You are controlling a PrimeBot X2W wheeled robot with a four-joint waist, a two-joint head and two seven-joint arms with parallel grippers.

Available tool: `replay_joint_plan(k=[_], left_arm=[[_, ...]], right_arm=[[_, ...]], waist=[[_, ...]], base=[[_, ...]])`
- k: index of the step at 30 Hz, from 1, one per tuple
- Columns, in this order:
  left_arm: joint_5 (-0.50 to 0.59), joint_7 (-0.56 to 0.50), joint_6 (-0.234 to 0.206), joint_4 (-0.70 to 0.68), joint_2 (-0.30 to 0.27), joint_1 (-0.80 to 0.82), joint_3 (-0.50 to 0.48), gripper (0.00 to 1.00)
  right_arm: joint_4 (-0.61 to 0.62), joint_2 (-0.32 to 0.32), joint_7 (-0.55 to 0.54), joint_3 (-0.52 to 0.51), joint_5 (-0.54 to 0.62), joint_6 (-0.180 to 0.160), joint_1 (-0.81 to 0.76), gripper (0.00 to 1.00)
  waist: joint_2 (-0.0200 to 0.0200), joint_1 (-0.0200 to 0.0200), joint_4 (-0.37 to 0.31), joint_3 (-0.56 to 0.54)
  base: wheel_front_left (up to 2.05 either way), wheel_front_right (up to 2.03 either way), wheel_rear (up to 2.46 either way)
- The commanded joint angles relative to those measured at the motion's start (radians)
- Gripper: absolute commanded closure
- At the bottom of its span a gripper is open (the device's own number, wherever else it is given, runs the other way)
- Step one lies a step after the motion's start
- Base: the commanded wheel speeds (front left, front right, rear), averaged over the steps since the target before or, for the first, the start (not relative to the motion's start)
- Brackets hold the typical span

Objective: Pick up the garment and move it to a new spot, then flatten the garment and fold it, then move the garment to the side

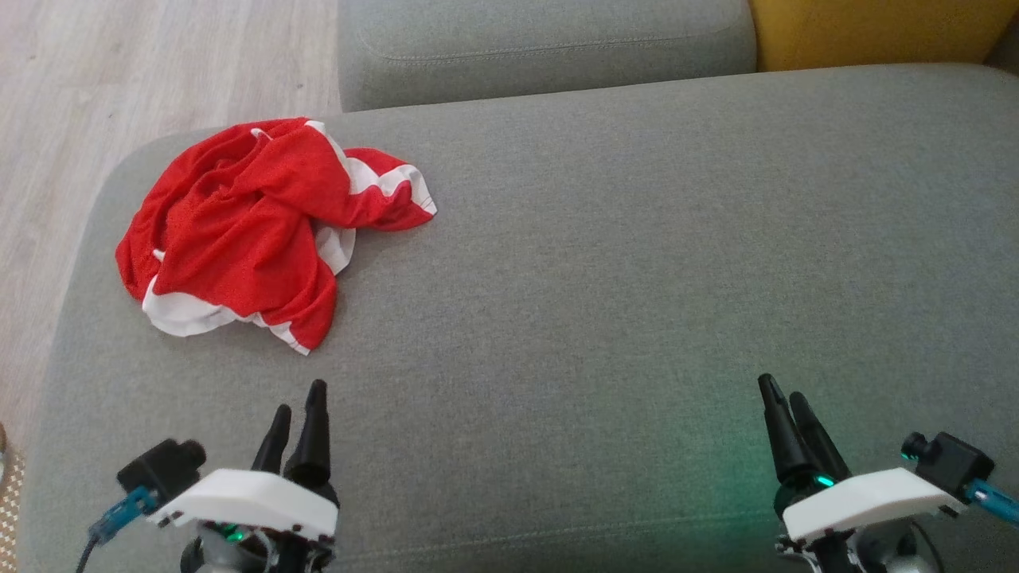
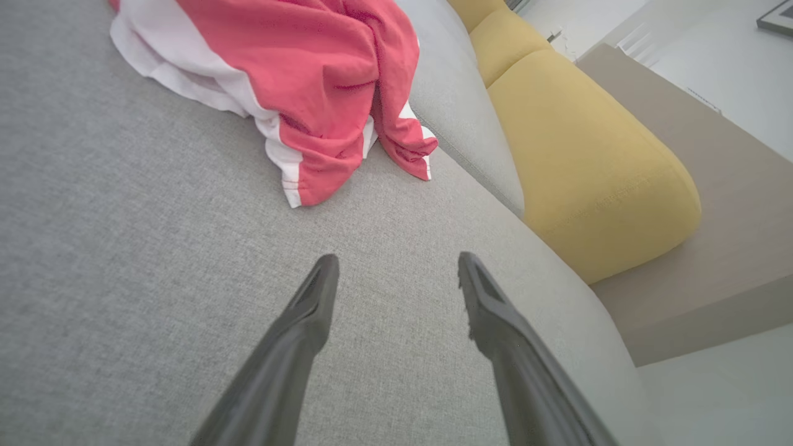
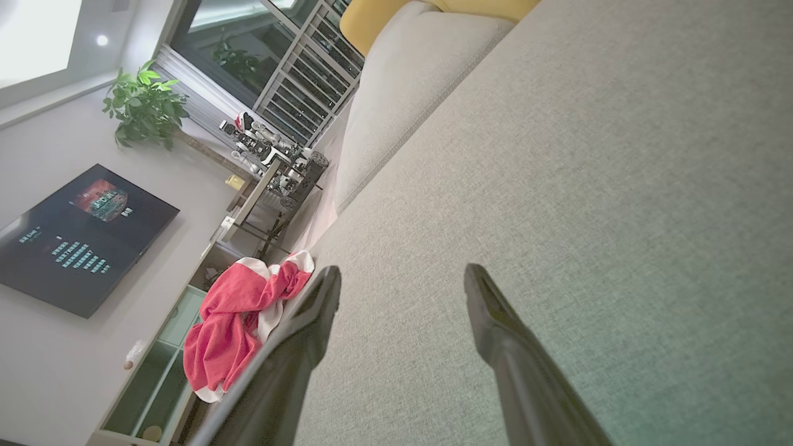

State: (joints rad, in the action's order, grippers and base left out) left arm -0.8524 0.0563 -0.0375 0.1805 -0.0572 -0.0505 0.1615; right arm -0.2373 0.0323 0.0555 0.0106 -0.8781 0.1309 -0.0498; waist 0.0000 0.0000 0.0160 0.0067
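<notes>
Crumpled red-and-white garment (image 1: 255,223) lies at the far left of the grey sofa seat (image 1: 637,278). Left gripper (image 1: 300,395) hovers near it, right gripper (image 1: 781,386) well apart from it; both pairs of jaws stand apart, holding nothing.

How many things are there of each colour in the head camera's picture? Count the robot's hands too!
Red and white: 1, the garment
Grey: 2, the seat cushion and the far cushion
Yellow: 1, the yellow cushion
Black fingers: 2, the left gripper and the right gripper
Total: 6
</notes>
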Motion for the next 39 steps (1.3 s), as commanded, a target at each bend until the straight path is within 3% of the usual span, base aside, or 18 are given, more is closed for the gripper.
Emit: replay_joint_plan(k=[1,39], left_arm=[[0.05,0.019,-0.017,-0.051,-0.021,0.062,0.005,0.0],[0.525,0.13,-0.277,-0.216,-0.147,0.15,0.265,0.0]], right_arm=[[0.051,0.009,0.018,0.022,0.041,0.0,0.047,0.0],[0.191,0.014,0.13,0.054,0.516,0.0,0.072,0.0]], waist=[[0.0,0.0,0.001,-0.001],[0.0,0.0,0.013,0.001]], base=[[0.0,0.0,0.0],[0.0,0.0,0.0]])
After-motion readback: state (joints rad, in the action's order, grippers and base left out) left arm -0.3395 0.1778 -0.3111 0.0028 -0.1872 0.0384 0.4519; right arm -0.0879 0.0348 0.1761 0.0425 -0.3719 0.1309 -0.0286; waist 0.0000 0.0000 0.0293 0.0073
